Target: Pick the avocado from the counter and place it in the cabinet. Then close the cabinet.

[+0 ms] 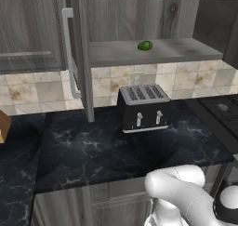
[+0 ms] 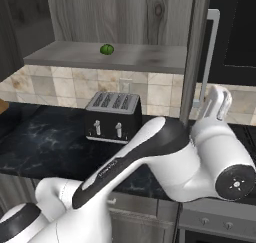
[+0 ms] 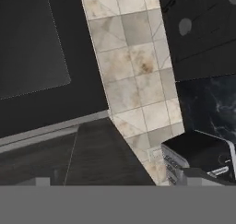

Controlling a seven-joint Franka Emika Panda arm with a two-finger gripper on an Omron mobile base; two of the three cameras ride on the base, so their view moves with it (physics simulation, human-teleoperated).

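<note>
On the left, the open cabinet door with its long silver handle looks stiff and light, and I judge it best pushed on its flat face near the handle side. The avocado lies already on the grey shelf, above the black toaster on the dark surface; it seems small, smooth and maybe slippery. The pincer's state I cannot tell.

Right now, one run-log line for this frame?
avocado: on cabinet shelf | doors: open, left door edge-on | claw: state unclear | toaster: on counter | left to do: close cabinet
</note>
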